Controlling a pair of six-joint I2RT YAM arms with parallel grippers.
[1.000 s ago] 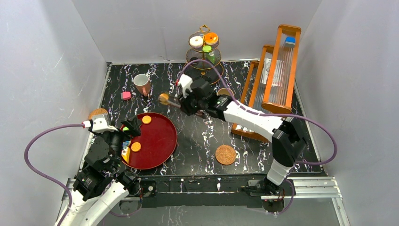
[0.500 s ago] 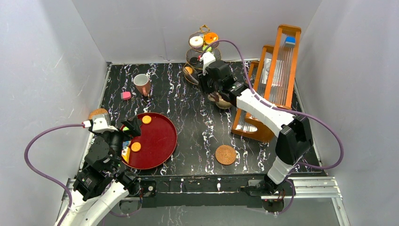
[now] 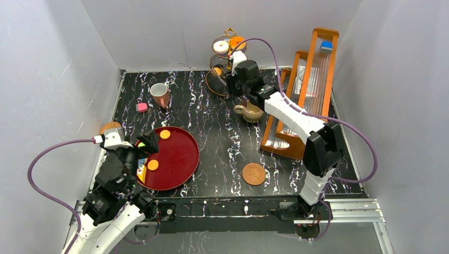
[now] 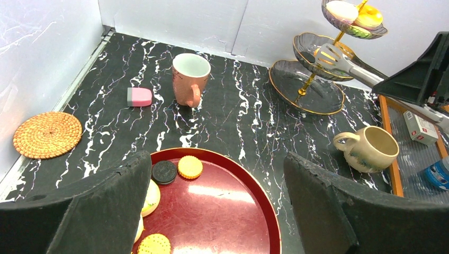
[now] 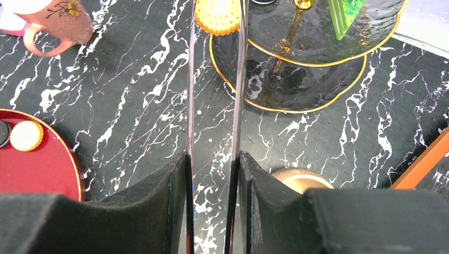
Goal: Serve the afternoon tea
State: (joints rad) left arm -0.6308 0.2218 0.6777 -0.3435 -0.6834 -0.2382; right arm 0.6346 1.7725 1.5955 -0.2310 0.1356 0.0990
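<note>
Right pincer (image 5: 212, 174) gripping tongs (image 5: 241, 79) — cookie (image 5: 217, 16) at stand (image 5: 296, 90), left pincer (image 4: 215, 174) wide over tray (image 4: 227, 222)

the right arm (image 3: 288, 114) has swung from mid-table to the far side. its right gripper (image 5: 212, 177), clamped on the tongs (image 5: 190, 106), now holds the yellow cookie (image 5: 217, 16) at the left rim of the gold stand (image 3: 229, 39)'s middle tier. the beige mug (image 3: 252, 111), covered by the arm before, now shows.
</note>
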